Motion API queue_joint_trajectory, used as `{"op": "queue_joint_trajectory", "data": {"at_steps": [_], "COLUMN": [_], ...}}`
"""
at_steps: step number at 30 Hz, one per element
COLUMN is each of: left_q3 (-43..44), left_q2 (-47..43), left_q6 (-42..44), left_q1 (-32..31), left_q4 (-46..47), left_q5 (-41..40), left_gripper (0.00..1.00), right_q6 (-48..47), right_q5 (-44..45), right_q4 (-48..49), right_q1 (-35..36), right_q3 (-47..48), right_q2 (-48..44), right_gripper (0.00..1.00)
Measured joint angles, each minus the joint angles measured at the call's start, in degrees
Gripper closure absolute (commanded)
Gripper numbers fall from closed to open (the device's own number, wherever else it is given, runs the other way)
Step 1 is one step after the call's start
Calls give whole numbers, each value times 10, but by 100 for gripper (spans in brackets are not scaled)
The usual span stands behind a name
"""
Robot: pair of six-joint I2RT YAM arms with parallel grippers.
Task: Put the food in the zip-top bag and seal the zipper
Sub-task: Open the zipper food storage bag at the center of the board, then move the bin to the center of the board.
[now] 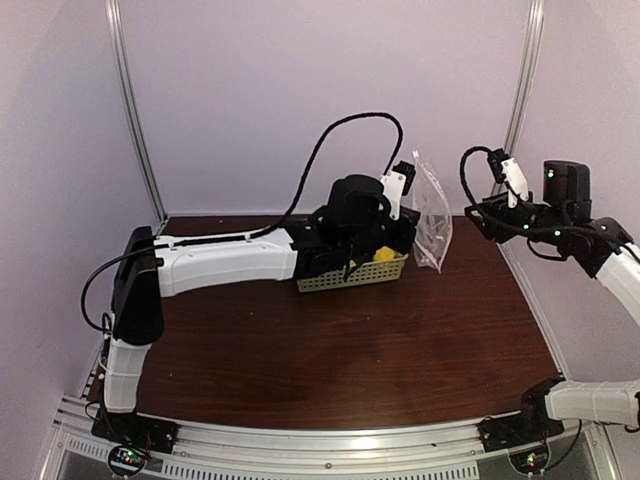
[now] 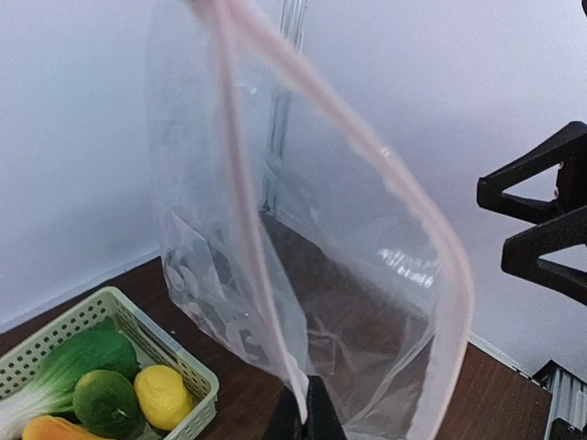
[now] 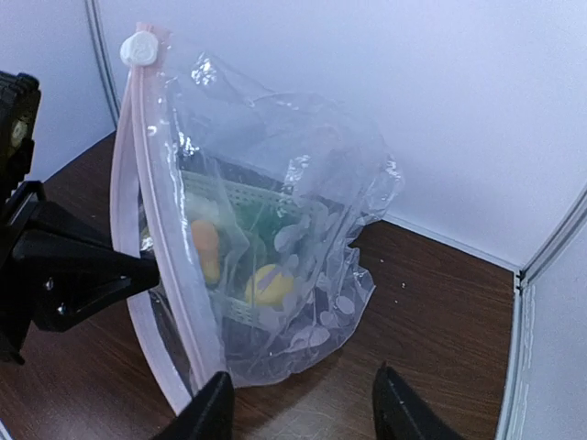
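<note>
**Zip-top bag held open at the far side, food not yet inside**

Zip-top bag (image 1: 432,215) is held in the air over the far side of the tabletop (image 1: 350,350), just right of the basket (image 1: 350,279), with its lower end clear of the wood. The left hand (image 2: 305,408) is clenched on the mouth edge, on one strip of the zipper (image 2: 237,174). The mouth gapes, and the strips run from top to bottom with the slider (image 3: 139,48) at the top. The right hand (image 3: 301,411) is released, its fingers wide apart, on the right of the bag and not touching it. The food (image 2: 163,396) lies in the basket; the bag looks empty to me.

What can go wrong: the grip is on one thin lip only, so the smooth film may slide out or twist, and then the mouth falls shut. If the right hand pushes the loose wall, the bag may fold or swing towards the basket. The left arm lies over the basket, so a reach for the food from the right must pass the bag and could knock it.

Room: the back wall is close behind the bag, and the basket's wall is just beside it. The near and right parts of the tabletop give free room for moving.
</note>
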Motion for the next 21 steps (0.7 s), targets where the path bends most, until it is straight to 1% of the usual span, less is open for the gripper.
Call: {"op": "queue_joint_trajectory", "data": {"at_steps": [2,5,7,8,12,14,16,18,21], "left_q3": [23,40,39,37,-14,-52,-92,-122,-169], "left_q2": [-19,-73,-119,-143,-266,-322,-364,-386,-392], "left_q6": [31,67,84,93,150,187,218,237,250], "left_q1": [4,18,32,40,71,80,90,104,152], "left_q4": [-31,-90,-126,-141,-189,-207,-227,-252,-298], "left_q5": [5,4,0,-5,-56,-97,-136,-163,-205], "left_gripper": [100,100,100,100,100,100,100,100,100], "right_q6": [-1,0,-2,-3,-30,-56,-89,-130,-184], "right_q5": [-37,-90,-122,-139,-183,-187,-186,-179,-160], "right_q4": [-12,-20,-19,-19,-19,-21,-28,-41,-65], "right_q1": [-2,-5,-6,-6,-6,-3,4,21,56], "right_q3": [28,70,85,88,87,87,87,89,100], "right_q2": [0,0,3,8,44,78,115,158,221], "right_gripper": [29,15,10,10,11,16,23,27,33]}}
